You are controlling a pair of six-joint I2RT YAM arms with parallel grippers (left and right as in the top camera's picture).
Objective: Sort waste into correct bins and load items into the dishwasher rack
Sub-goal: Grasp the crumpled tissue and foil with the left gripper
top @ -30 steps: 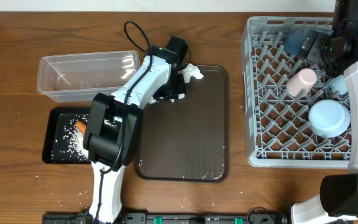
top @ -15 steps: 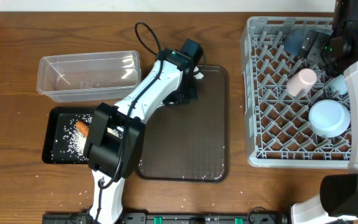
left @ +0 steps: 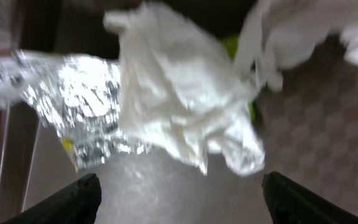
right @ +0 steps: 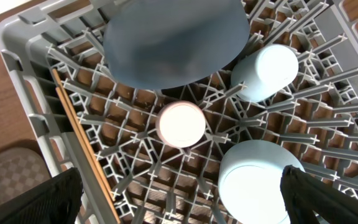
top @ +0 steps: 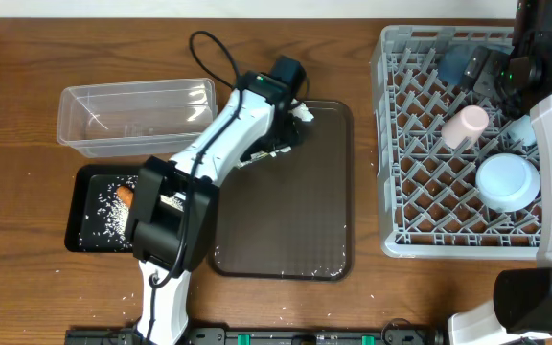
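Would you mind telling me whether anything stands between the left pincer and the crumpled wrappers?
Nothing visible does: the open left pincer faces the crumpled wrappers directly, with only bare surface of the brown tray between them.

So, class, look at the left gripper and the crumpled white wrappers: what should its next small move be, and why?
Probably ease the left gripper forward around the crumpled white wrappers and close it. It is wide open, and the wrappers lie just ahead of it, not yet inside its grasp, on the corner of the flat brown tray. The clear plastic rectangular tub waits close by.
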